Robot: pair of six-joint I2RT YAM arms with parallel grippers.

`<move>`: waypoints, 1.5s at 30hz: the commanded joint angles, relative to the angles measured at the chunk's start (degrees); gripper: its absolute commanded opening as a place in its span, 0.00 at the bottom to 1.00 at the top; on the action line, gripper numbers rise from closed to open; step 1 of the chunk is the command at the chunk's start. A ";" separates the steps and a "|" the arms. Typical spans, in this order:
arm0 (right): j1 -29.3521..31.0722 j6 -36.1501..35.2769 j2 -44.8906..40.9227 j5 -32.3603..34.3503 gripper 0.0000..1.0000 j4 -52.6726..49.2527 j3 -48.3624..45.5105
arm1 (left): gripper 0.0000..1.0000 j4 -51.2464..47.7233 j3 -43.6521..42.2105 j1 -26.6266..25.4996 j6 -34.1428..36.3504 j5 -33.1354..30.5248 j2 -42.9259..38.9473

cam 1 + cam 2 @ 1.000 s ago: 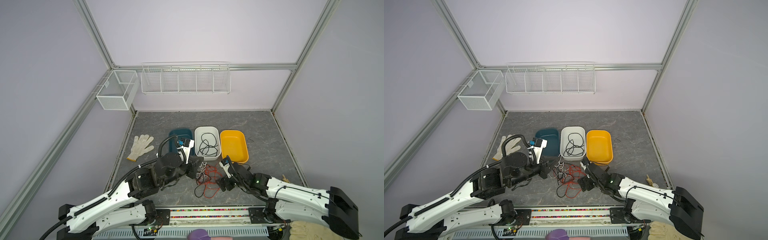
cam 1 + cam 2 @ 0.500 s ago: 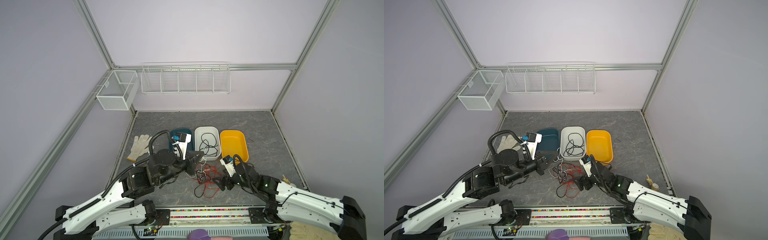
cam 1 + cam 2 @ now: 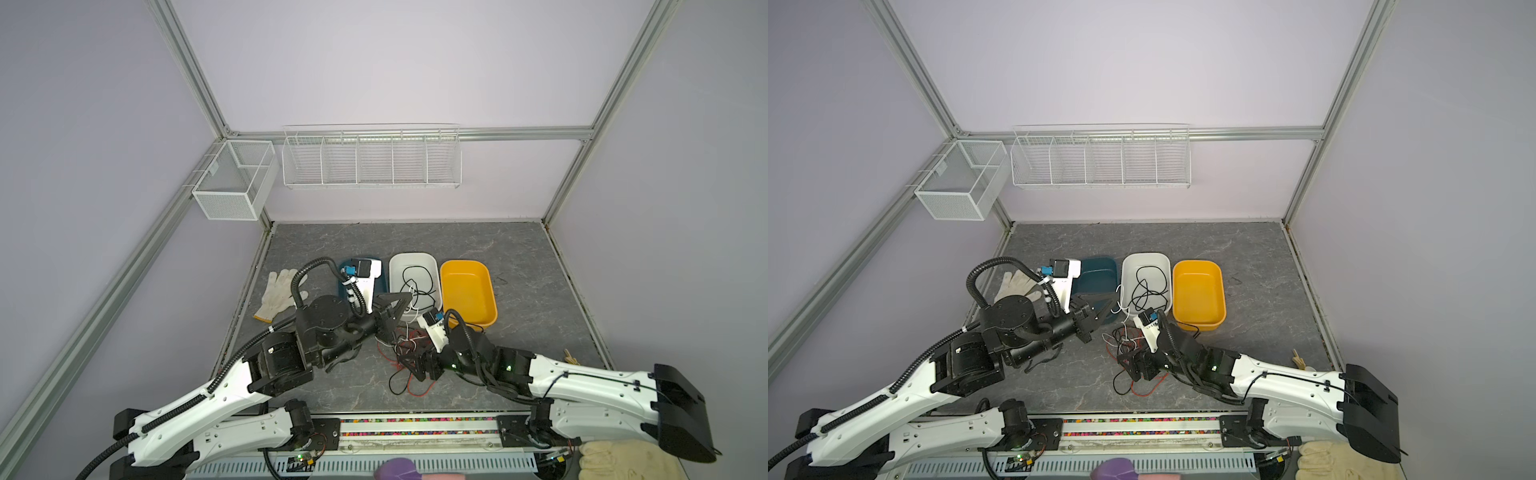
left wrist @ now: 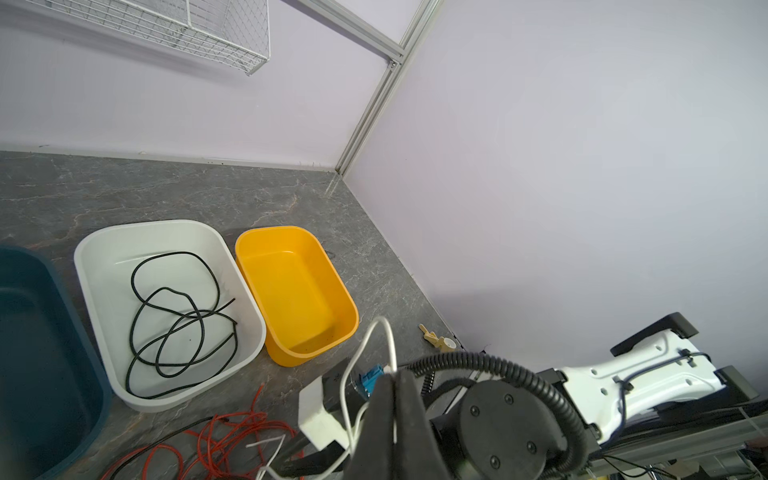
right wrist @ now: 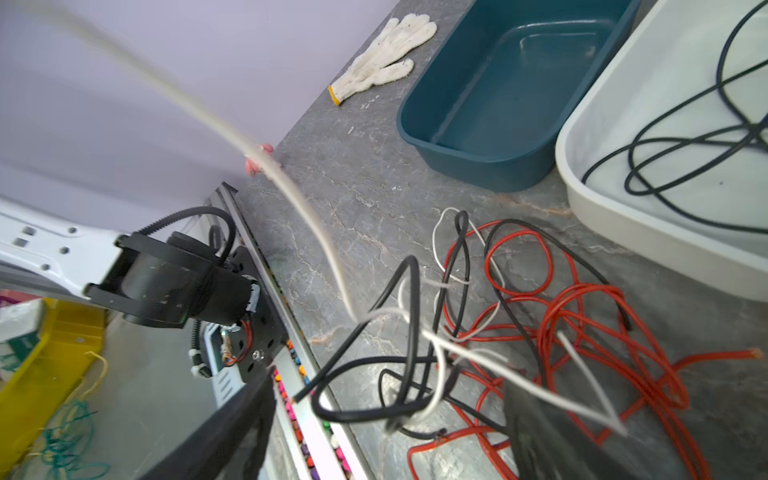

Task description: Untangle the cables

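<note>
Just in front of the white tub (image 3: pixel 411 256), on the grey marbled bench (image 3: pixel 415 237): loose tangle of thin, round cables (image 5: pixel 544 328), mostly glossy red loops, with a few black and white strands threaded through. Down over the near edge of that tangle, right tool (image 5: pixel 388 382), flat black fingers (image 5: pixel 540 440) spread wide on either side of some black and white strands, clamped on nothing. Raised by the tub's near left corner, left tool (image 4: pixel 394 378), pressed together on a white cable (image 5: pixel 262 158); short loop arching above the pinch, the rest running taut and blurred down to the tangle. Inside the tub, smooth-walled and round-cornered: one black cable (image 3: pixel 417 286) in slack overlapping coils. Just beside the tub's right side: yellow plastic tub (image 3: pixel 467 266) of like shape. On the tub's left: dark teal tub (image 5: pixel 457 153), partly hidden by the left arm in both top views. Further left of the white tub: knitted cotton work glove (image 3: pixel 278 295), lying flat, cuff edged yellow. High on the wall behind the tub: white wire rack (image 3: pixel 370 158) with upright dividers; up and to the left of the tub, a boxy white mesh basket (image 3: pixel 232 183).
</note>
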 commanded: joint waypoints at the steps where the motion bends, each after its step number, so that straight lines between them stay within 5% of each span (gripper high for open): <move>1: 0.32 3.64 2.22 6.40 0.69 0.80 0.84 | 0.00 1.96 -0.23 -0.28 -0.48 -0.92 -0.58; 9: 0.36 5.95 3.89 8.14 0.38 3.48 -1.46 | 0.00 2.54 0.61 -0.33 -1.73 -0.13 -1.64; 17: 0.36 7.41 3.99 9.98 0.20 4.29 -4.49 | 0.00 2.24 2.78 -0.47 -1.77 -0.23 -2.22; 38: 0.32 10.54 -1.80 14.70 0.13 2.17 -13.68 | 0.00 -3.09 12.74 -0.44 1.33 -3.09 -2.53; 45: 0.37 4.39 -6.31 9.37 0.34 5.82 -13.11 | 0.00 -2.29 13.10 -0.48 -0.10 -0.49 0.01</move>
